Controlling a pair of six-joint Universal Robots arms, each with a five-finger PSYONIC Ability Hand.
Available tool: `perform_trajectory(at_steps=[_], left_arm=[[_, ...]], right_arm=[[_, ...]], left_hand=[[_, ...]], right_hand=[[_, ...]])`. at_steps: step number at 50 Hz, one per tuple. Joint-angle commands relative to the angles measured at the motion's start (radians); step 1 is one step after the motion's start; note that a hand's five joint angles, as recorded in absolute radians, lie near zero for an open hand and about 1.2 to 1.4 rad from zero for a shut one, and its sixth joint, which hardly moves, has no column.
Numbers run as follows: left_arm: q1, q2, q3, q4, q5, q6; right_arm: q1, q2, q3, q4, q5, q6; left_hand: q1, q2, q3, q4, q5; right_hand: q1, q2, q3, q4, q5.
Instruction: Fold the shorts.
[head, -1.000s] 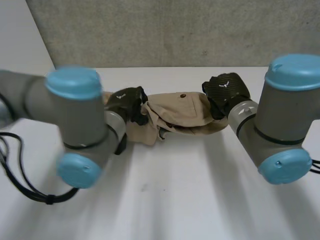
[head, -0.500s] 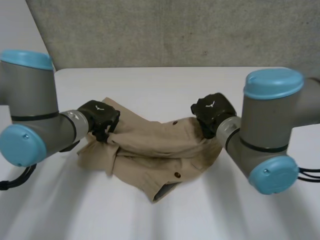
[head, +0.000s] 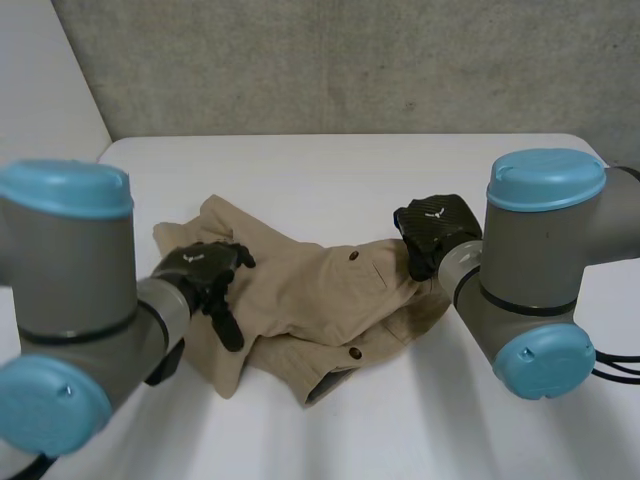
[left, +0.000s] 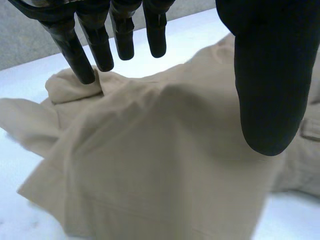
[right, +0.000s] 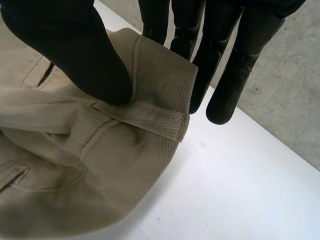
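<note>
- The tan shorts (head: 320, 300) are seen lying crumpled on the white table (head: 330, 165), near its middle, between the two hands.
- The left hand (head: 203, 278) is held over the left end of the shorts, above a loose flap of cloth.
- In the left wrist view its fingers (left: 100, 47) are seen straight and spread, with the thumb (left: 270, 75) well apart from them; nothing is gripped.
- One fingertip is seen at a raised fold of cloth; whether it touches the fold cannot be told.
- The right hand (head: 436, 228) is placed at the right end of the shorts, at their edge.
- In the right wrist view a stitched band at that edge is pinched: the thumb is pressed on its near face, and the straight fingers are set behind it.
- Bare table is seen just beyond the pinched band.
- Two small dark buttons (head: 353, 255) are seen on the upper face of the cloth, one nearer the right hand, one nearer the front edge.
- A grey wall (head: 350, 60) is seen behind the table.
</note>
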Motion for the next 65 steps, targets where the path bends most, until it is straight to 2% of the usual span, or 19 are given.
perform_trajectory(at_steps=[1,6,13,19,28,30,34,37,38,42,49,51,52,54,57,60,65], left_arm=[[-0.046,-0.027,-0.060,0.158,-0.101,-0.005],[-0.069,-0.051,-0.058,0.171,-0.110,-0.007],[-0.142,-0.039,-0.082,0.171,-0.111,-0.042],[-0.156,-0.045,-0.093,0.171,-0.119,-0.085],[-0.167,-0.110,-0.096,0.180,-0.131,-0.083],[-0.173,-0.111,-0.095,0.191,-0.153,-0.085],[-0.166,-0.133,-0.089,0.278,-0.319,-0.080],[-0.147,-0.130,-0.093,0.333,-0.395,-0.062],[-0.117,-0.130,-0.096,0.353,-0.416,-0.047],[-0.061,-0.122,-0.119,0.355,-0.409,0.016],[-0.043,-0.093,-0.164,0.359,-0.371,0.075],[-0.023,-0.084,-0.182,0.361,-0.339,0.076],[-0.014,-0.079,-0.188,0.362,-0.325,0.076],[0.021,-0.067,-0.202,0.370,-0.280,0.076],[0.054,-0.058,-0.213,0.372,-0.240,0.079],[0.078,-0.050,-0.211,0.372,-0.190,0.079],[0.098,-0.041,-0.202,0.372,-0.144,0.079]], right_arm=[[0.000,-0.007,0.018,0.000,-0.003,-0.003],[0.000,-0.005,0.036,-0.003,0.002,-0.007],[0.000,-0.004,0.038,-0.004,0.002,-0.003],[0.002,-0.002,0.041,-0.020,0.006,-0.003],[0.000,-0.001,0.046,-0.030,0.008,-0.002],[0.000,-0.001,0.047,-0.030,0.008,-0.002],[0.000,0.002,0.050,-0.030,0.008,-0.002],[0.000,0.004,0.053,-0.030,0.009,-0.005],[0.000,0.002,0.056,-0.032,0.008,-0.008],[0.000,0.002,0.058,-0.032,0.008,-0.010],[0.000,0.001,0.059,-0.032,0.002,-0.011],[-0.001,-0.004,0.058,-0.031,-0.001,-0.010],[0.000,-0.005,0.056,-0.030,-0.004,-0.007],[-0.001,-0.013,0.053,-0.027,-0.015,0.000],[-0.010,-0.034,0.046,-0.018,-0.058,-0.013],[-0.033,-0.065,0.041,0.008,-0.104,-0.030],[-0.119,-0.155,0.035,0.135,-0.265,-0.072]], left_hand=[[-0.011,0.008,0.001,0.004,0.006],[-0.008,0.011,0.004,0.007,0.009],[-0.023,-0.004,-0.011,-0.008,-0.005],[-0.029,-0.009,-0.017,-0.014,-0.011],[-0.029,-0.009,-0.017,-0.014,-0.011],[-0.023,-0.004,-0.011,-0.008,-0.005],[0.030,0.049,0.042,0.045,0.047],[0.065,0.084,0.077,0.080,0.083],[0.080,0.099,0.092,0.095,0.097],[0.074,0.093,0.086,0.089,0.092],[0.130,0.149,0.142,0.145,0.147],[0.314,0.333,0.326,0.329,0.331],[0.475,0.494,0.486,0.490,0.492],[0.920,0.939,0.932,0.935,0.937],[1.054,1.074,1.066,1.069,1.072],[1.107,1.126,1.119,1.122,1.125],[1.107,1.126,1.119,1.122,1.125]], right_hand=[[0.416,0.220,0.211,0.198,0.221],[0.416,0.220,0.211,0.198,0.221],[0.416,0.220,0.211,0.198,0.221],[0.416,0.220,0.211,0.198,0.221],[0.416,0.220,0.211,0.198,0.221],[0.416,0.220,0.211,0.198,0.221],[0.416,0.220,0.211,0.198,0.221],[0.416,0.220,0.211,0.198,0.221],[0.416,0.220,0.211,0.198,0.221],[0.416,0.220,0.211,0.198,0.221],[0.416,0.220,0.211,0.198,0.221],[0.416,0.220,0.211,0.198,0.221],[0.416,0.220,0.211,0.198,0.221],[-0.016,-0.211,-0.220,-0.234,-0.210],[-0.699,-0.895,-0.904,-0.917,-0.894],[-0.804,-1.000,-1.009,-1.022,-0.999],[-0.806,-1.001,-1.010,-1.024,-1.000]])
